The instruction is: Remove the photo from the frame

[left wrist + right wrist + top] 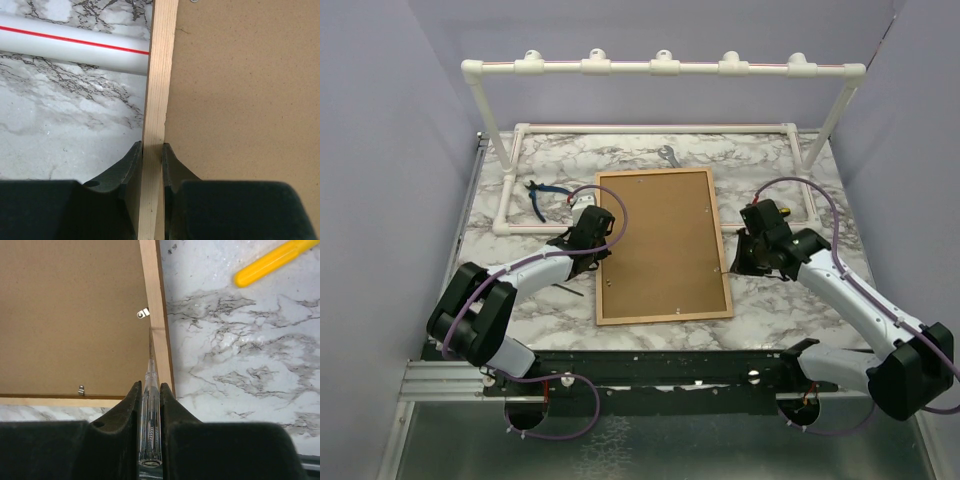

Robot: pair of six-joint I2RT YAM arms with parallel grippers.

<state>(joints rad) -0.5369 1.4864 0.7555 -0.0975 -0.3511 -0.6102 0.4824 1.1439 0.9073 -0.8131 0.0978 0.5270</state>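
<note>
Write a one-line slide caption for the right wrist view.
Right gripper holds a clear tool, tip against the frame where wood border meets backing board.

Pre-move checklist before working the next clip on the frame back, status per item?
1. The frame lies face down, backing up: ok.
2. The left gripper clamps the frame's left border: ok.
3. The right gripper holds the clear screwdriver: ok.
4. Screwdriver tip at the metal clip: not ok, it sits short of it, along the border's inner edge.
5. The lower clip released: cannot tell.
6. The photo in view: not ok, none visible.
</note>
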